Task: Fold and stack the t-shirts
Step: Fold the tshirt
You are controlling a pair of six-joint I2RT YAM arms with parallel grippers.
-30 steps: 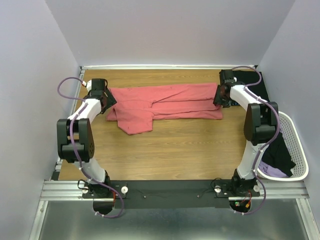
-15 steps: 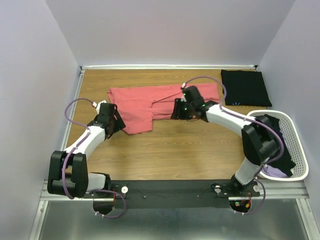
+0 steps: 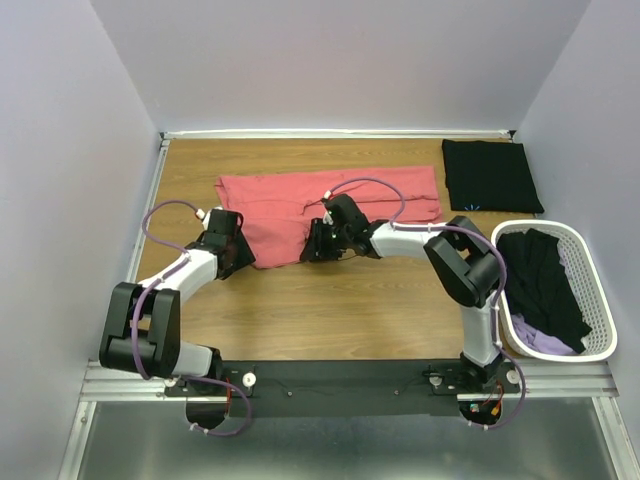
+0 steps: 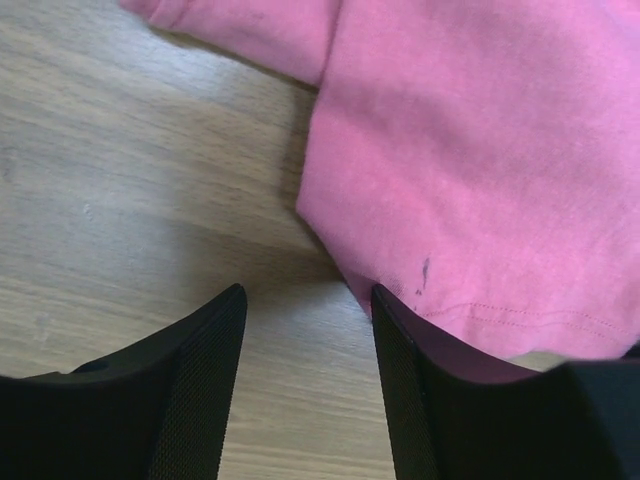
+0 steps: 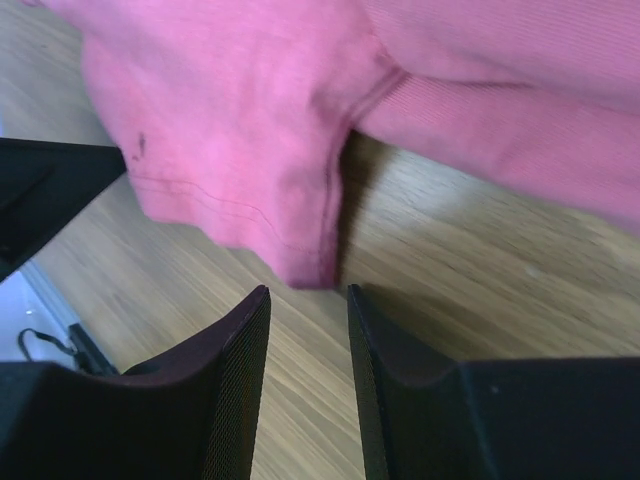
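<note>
The left pincer [image 4: 308, 375] stands with jaws apart over bare wood, the hem of the coral-pink soft cloth t-shirt [image 3: 340, 195] just beside one fingertip. The right pincer [image 5: 308, 385] has a narrow gap and grips nothing, just below a sleeve corner. The shirt lies part-folded on the brown wooden table [image 3: 330, 310].

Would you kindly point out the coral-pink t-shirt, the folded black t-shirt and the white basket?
coral-pink t-shirt [image 3: 380, 190]: top external view, middle of its body.
folded black t-shirt [image 3: 490, 175]: top external view, its centre.
white basket [image 3: 592, 290]: top external view, its right wall.
</note>
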